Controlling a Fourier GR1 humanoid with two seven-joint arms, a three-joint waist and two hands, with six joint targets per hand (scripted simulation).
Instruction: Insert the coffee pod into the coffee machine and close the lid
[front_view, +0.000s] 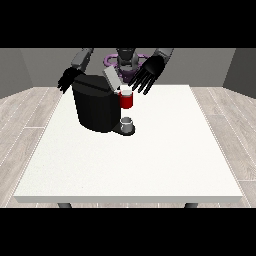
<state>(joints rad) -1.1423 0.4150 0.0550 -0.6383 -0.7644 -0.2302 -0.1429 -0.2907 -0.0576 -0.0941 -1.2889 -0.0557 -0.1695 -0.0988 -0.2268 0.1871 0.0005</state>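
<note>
A black coffee machine (96, 107) stands on the white table (150, 160), its grey lid (111, 76) tilted up and open (a small grey cup (127, 123) sits on its base below the red brew head (126, 101)). The hand at the view's right (148, 73) hovers just above the brew head, fingers spread and straight, holding nothing. The hand at the view's left (68, 79) hangs behind the machine, fingers relaxed and empty. What may be the white coffee pod (125, 90) sits atop the red head.
</note>
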